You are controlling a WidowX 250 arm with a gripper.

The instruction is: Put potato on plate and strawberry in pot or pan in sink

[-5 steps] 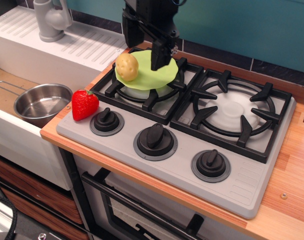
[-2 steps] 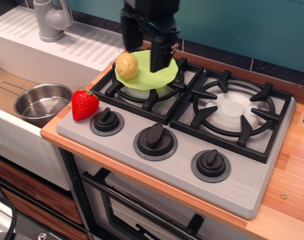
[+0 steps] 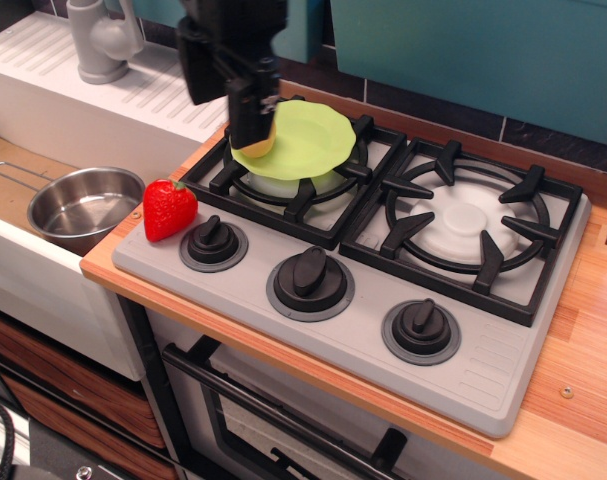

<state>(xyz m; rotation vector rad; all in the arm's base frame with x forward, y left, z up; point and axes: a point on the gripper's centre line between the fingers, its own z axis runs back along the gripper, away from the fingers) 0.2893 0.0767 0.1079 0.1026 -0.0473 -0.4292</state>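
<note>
With the potato on the plate, half hidden behind my tool, whose jaw state I cannot tell, I must next descend squarely over the strawberry on the counter edge.

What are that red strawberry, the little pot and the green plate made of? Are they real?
The strawberry looks like glossy moulded plastic: it shows sharp highlights and a uniform red. The pot appears to be polished steel, with mirror-like reflections and a thin wire handle. The plate seems to be matte lime plastic, thin and wavy-rimmed. All are probably toys.
</note>
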